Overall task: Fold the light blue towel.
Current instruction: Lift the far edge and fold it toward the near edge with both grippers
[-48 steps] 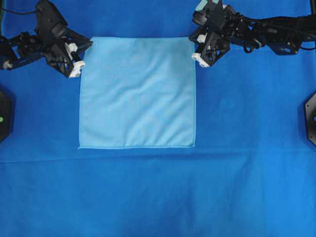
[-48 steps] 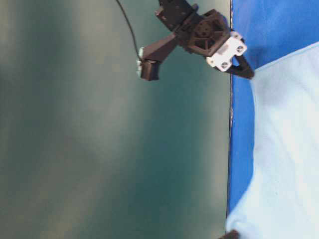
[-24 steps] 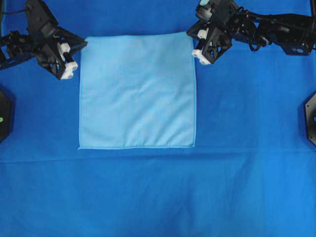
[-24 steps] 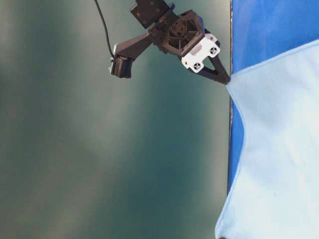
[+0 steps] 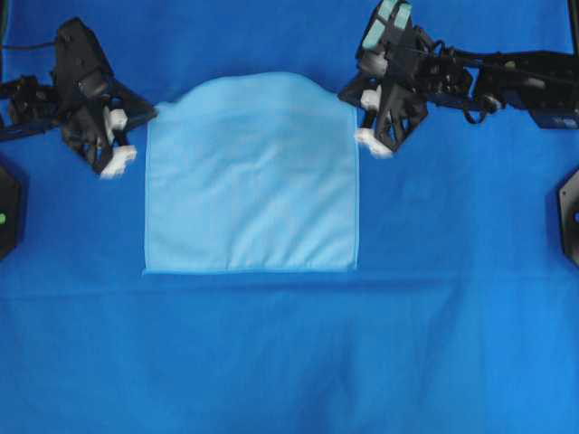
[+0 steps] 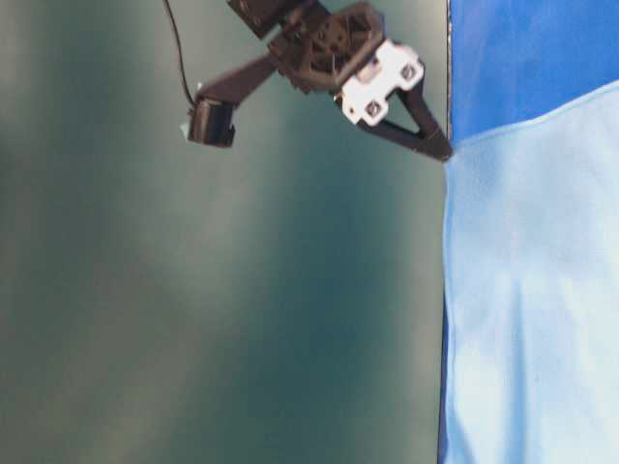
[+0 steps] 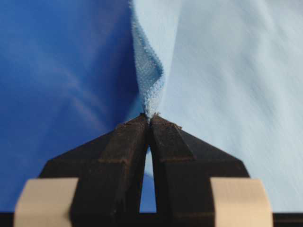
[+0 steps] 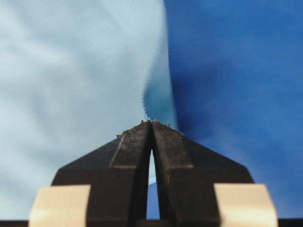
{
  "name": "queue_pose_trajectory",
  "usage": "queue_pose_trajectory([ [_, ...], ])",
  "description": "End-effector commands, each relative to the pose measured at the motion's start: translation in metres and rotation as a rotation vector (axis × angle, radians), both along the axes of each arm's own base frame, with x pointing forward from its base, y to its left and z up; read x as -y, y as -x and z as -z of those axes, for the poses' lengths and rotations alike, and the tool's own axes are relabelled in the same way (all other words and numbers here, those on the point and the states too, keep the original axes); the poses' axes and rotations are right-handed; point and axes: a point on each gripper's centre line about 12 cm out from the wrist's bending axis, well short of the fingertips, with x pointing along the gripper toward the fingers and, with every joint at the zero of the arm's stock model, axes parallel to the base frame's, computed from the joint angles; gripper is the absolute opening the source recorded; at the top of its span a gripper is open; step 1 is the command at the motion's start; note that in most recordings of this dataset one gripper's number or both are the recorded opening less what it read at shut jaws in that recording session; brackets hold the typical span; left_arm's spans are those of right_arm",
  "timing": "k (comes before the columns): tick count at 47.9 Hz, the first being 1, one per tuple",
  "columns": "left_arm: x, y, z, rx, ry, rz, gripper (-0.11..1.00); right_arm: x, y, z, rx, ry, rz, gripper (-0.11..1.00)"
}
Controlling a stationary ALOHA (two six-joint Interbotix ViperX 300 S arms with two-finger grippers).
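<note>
The light blue towel (image 5: 251, 190) lies square on the table, its near edge flat and its far edge raised in an arch. My left gripper (image 5: 150, 112) is shut on the far left corner. In the left wrist view the hem (image 7: 147, 80) rises folded from the closed tips of the left gripper (image 7: 150, 116). My right gripper (image 5: 349, 92) is shut on the far right corner. The right wrist view has the tips of the right gripper (image 8: 151, 122) pinching the towel (image 8: 71, 71) at its edge. The table-level view shows the towel (image 6: 532, 290) hanging from one gripper's tip.
A darker royal-blue cloth (image 5: 289, 362) covers the whole table. Black fixtures sit at the left edge (image 5: 7, 217) and the right edge (image 5: 570, 217). Both arms reach in from the far corners.
Both grippers have lifted the far corners and drawn them slightly toward the near side. The far edge, flat before, now bows upward between them.
</note>
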Motion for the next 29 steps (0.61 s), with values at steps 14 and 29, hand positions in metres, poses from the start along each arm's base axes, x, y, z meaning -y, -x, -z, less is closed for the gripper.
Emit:
queue_pose_trajectory([
  [14,0.074,0.011,-0.001,0.004,0.087,0.228,0.01,-0.079,0.004,-0.003,-0.023,-0.121,-0.111,0.01],
  [29,0.118,0.013,0.000,-0.002,0.211,0.317,0.01,-0.132,0.004,0.001,-0.042,-0.198,-0.190,0.01],
])
